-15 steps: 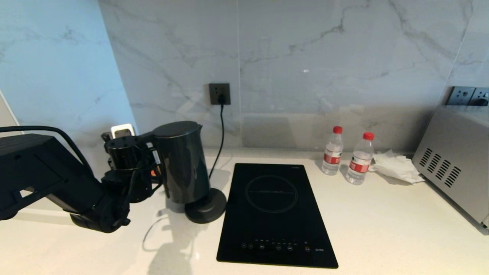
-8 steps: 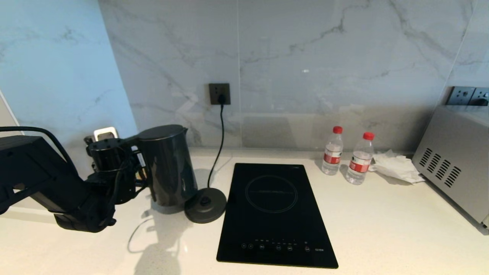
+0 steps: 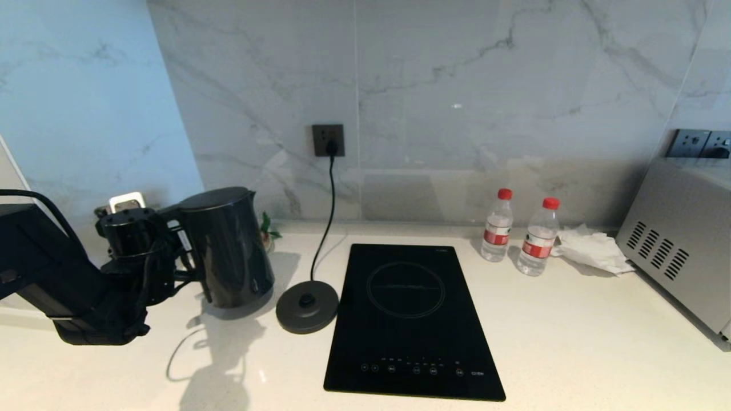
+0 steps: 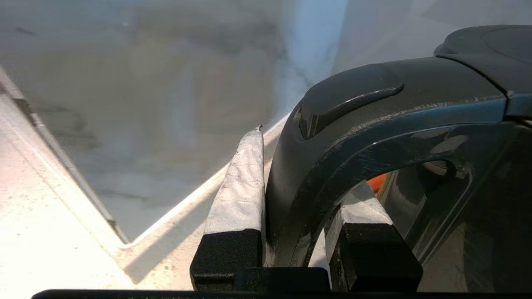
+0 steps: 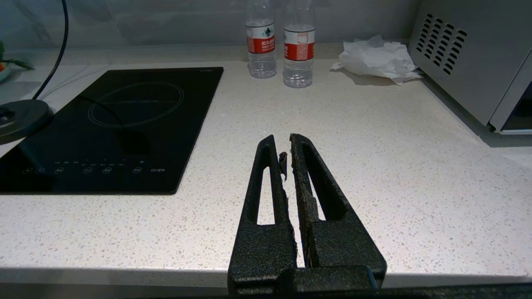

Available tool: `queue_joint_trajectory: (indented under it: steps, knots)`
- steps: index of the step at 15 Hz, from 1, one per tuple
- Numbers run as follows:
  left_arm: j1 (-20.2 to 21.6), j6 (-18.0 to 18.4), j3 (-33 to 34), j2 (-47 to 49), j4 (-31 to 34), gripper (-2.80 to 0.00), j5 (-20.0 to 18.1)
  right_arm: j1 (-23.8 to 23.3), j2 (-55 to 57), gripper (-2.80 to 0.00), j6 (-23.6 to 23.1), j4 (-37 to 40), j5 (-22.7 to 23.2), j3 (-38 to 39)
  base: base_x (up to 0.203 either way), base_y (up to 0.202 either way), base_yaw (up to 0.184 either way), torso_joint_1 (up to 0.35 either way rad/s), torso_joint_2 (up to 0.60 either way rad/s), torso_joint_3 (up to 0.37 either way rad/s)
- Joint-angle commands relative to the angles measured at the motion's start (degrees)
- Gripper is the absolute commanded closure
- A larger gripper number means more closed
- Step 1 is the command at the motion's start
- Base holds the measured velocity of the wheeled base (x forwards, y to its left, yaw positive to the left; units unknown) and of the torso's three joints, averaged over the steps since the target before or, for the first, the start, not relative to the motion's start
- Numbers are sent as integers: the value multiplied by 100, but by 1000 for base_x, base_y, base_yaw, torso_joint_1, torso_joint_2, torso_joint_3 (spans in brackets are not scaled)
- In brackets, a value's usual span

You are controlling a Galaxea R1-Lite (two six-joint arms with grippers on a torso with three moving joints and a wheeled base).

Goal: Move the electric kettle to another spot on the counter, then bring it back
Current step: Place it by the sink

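The electric kettle (image 3: 225, 251), tall and glossy black, stands upright at the left of the white speckled counter (image 3: 571, 342), clear of its round base. I cannot tell whether its bottom touches the worktop. My left gripper (image 3: 184, 245) reaches in from the left and is shut on the kettle's loop handle. In the left wrist view the handle (image 4: 374, 108) runs between the padded fingers of the left gripper (image 4: 309, 166). My right gripper (image 5: 283, 139) is shut on nothing, low over the counter's (image 5: 374, 145) front edge, and is outside the head view.
The corded round base (image 3: 306, 306) lies bare just left of the black hob (image 3: 408, 319); its cord runs up to a wall socket (image 3: 328, 140). Two water bottles (image 3: 498, 225) (image 3: 539, 237), crumpled paper (image 3: 591, 248) and a grey oven (image 3: 679, 245) stand at the right.
My left arm has carried the kettle leftwards off its base, which now lies uncovered. The grip on the handle is unchanged. The right arm has not moved.
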Motion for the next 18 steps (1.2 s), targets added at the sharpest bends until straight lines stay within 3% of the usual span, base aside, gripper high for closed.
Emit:
queue_joint_trajectory:
  steps: [1, 9, 12, 18]
  knots:
    - [152, -5, 107, 12, -58, 0, -78, -2, 0, 0, 0, -6, -1, 1, 0, 0, 0, 0, 0, 0]
    - [604, -5, 538, 126, -638, 0, -528, 6, 0, 0, 0, -3, -1, 1, 0, 0, 0, 0, 0, 0]
    - [751, -5, 808, 102, -841, 0, -905, 1, 0, 0, 0, -3, -1, 1, 0, 0, 0, 0, 0, 0]
    - [897, 12, 1119, 249, -1421, 0, -1063, -2, 0, 0, 0, -6, -1, 1, 0, 0, 0, 0, 0, 0]
